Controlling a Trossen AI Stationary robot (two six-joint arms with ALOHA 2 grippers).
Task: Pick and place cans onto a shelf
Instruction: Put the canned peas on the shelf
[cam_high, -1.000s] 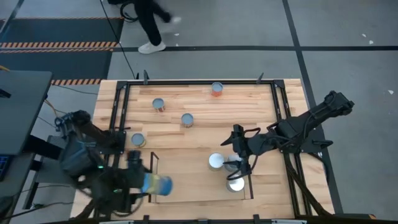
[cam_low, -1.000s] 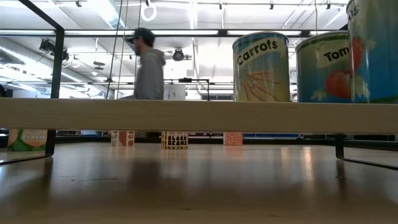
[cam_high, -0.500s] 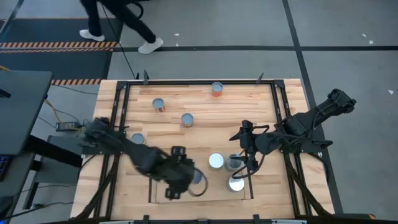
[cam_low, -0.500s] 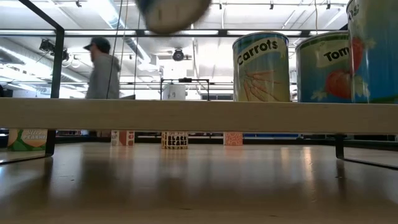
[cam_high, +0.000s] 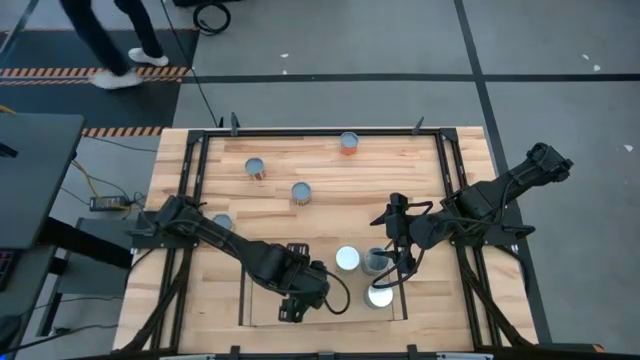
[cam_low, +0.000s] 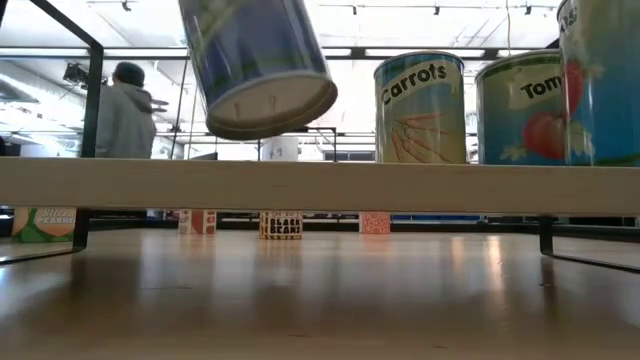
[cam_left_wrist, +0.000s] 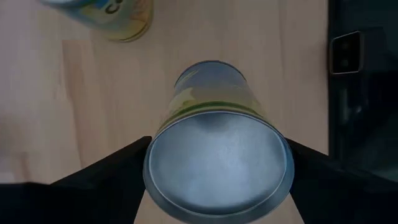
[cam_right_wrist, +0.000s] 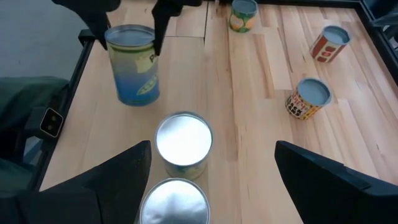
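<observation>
while the left gripper (cam_high: 300, 300) holds a blue can (cam_right_wrist: 134, 64) tilted above the shelf (cam_high: 246, 300).

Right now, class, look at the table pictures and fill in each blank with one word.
1. The left gripper holds a ___ can in the air above the shelf.
2. In the low view, the label on the shelf can nearest to it reads ___.
3. ___ cans stand on the shelf.
4. The right gripper hovers over them with its fingers ___.

Missing words: blue; Carrots; Three; open.
</observation>
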